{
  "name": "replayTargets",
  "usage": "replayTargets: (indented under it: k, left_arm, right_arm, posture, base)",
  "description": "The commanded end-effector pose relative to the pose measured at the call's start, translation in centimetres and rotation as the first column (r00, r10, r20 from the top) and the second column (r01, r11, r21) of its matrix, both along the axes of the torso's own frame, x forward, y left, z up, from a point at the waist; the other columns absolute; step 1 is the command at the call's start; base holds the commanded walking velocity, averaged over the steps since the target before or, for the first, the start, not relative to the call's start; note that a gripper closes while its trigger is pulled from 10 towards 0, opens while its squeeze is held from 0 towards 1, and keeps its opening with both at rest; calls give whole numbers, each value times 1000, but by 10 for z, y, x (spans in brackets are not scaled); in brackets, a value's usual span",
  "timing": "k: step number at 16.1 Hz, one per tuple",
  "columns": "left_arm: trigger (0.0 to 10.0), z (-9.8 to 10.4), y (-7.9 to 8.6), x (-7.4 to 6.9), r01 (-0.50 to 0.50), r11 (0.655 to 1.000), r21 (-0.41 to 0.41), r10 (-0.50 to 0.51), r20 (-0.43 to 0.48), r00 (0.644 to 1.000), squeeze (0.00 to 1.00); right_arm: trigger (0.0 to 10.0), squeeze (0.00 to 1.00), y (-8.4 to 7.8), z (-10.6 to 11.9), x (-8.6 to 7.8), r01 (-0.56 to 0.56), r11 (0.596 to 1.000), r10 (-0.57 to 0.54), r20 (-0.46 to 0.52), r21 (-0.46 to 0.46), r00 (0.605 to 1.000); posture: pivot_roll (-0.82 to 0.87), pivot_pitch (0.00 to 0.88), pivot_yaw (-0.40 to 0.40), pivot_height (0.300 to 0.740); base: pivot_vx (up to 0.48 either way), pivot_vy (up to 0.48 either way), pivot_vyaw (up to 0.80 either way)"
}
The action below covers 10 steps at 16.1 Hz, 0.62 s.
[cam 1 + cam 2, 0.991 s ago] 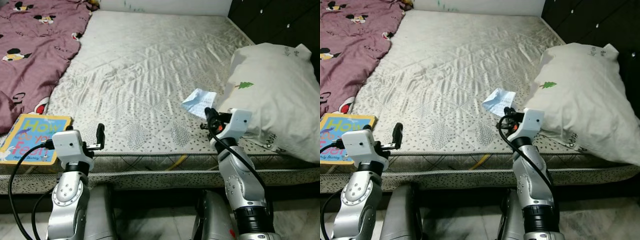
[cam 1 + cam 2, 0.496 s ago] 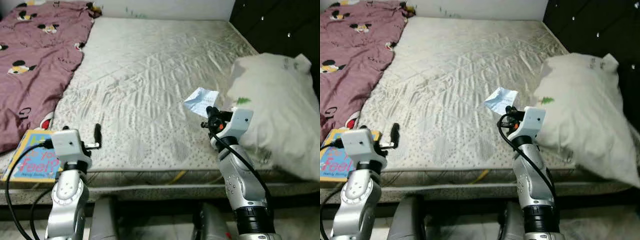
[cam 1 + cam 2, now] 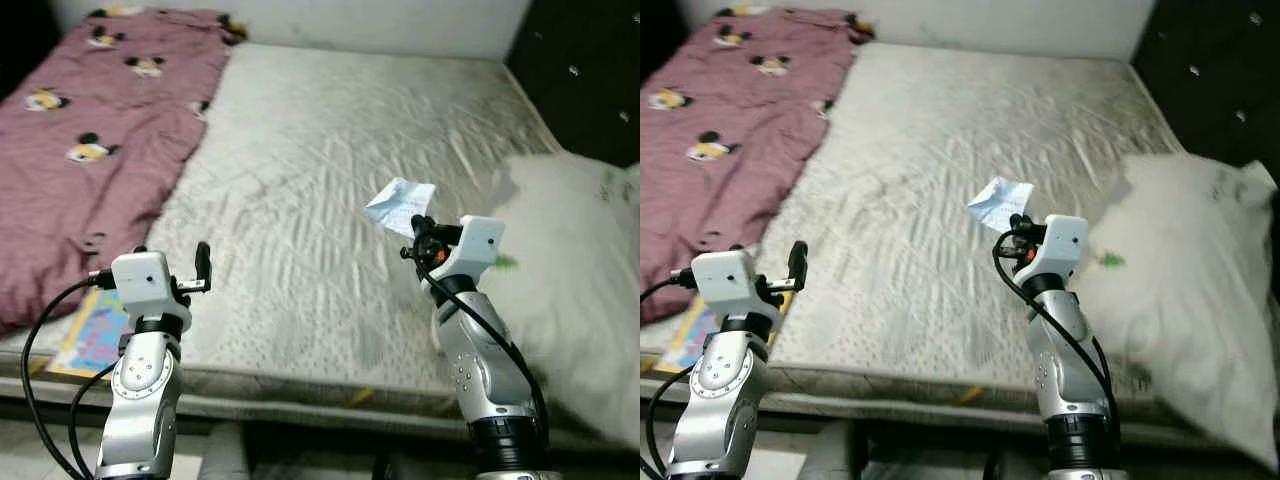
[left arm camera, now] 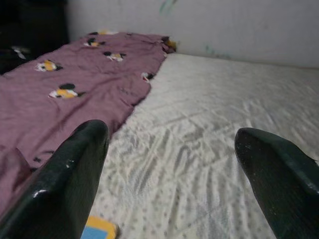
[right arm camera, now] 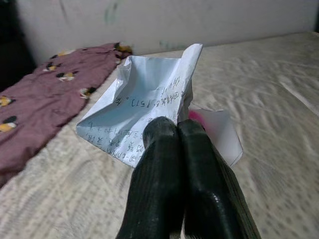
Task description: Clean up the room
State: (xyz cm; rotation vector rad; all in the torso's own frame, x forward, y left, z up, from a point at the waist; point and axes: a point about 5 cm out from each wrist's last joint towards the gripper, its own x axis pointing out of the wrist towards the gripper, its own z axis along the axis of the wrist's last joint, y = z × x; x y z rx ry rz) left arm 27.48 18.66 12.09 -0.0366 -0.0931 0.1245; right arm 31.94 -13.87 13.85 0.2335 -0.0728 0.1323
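My right gripper [image 3: 420,232] is shut on a crumpled white paper [image 3: 400,204] with handwriting, held up above the mattress [image 3: 330,140]. In the right wrist view the two fingers [image 5: 174,149] press together on the paper [image 5: 144,99], and a pink-marked scrap shows behind it. My left gripper [image 3: 203,266] is open and holds nothing, raised over the bed's near left edge. A colourful children's book [image 3: 92,338] lies on that edge, partly hidden behind my left arm, and its corner [image 4: 99,232] peeks into the left wrist view.
A purple cartoon-print blanket [image 3: 90,150] covers the bed's left side. A large white pillow [image 3: 575,290] lies at the right edge, beside my right arm. A dark padded wall [image 3: 585,70] stands at the far right.
The whole picture has shifted, so the camera has moved: more blanket shows on the left and the pillow sits further right. Both grippers have moved higher, the right still holding the paper.
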Motion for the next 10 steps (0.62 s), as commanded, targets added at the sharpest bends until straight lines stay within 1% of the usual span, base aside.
replayTargets:
  k: [1, 2, 4, 6, 10]
  left_arm:
    - [10000, -1, -1, 1, 8, 1000, -1, -8, -10, 1000, 0]
    - [10000, -1, 0, 0, 6, 1000, -1, -6, -7, 1000, 0]
    - [10000, -1, -1, -1, 6, 1000, -2, -6, -7, 1000, 0]
    - [10000, -1, -3, -1, 15, 1000, -5, -15, -9, 1000, 0]
    - [10000, -1, -4, 0, 12, 1000, -9, -13, -8, 1000, 0]
  right_arm:
    - [10000, 0, 1, 2, -1, -1, 1000, 1, 4, -6, 1000]
    - [10000, 0, 1, 3, -1, -5, 1000, 5, 4, -8, 1000]
    - [10000, 0, 1, 3, -1, -5, 1000, 5, 6, -10, 1000]
    - [10000, 0, 0, 2, 0, 1, 1000, -1, 3, -11, 1000]
    - [10000, 0, 0, 2, -1, 7, 1000, -7, 0, -14, 1000]
  posture:
    - [-25, 32, -50, 713]
    - [-24, 35, -51, 728]
    - [-24, 38, -50, 740]
    - [-25, 41, -47, 740]
    - [-28, 44, -48, 740]
  base:
    - [0, 0, 0]
    - [0, 0, 0]
    - [0, 0, 0]
    - [0, 0, 0]
    - [0, 0, 0]
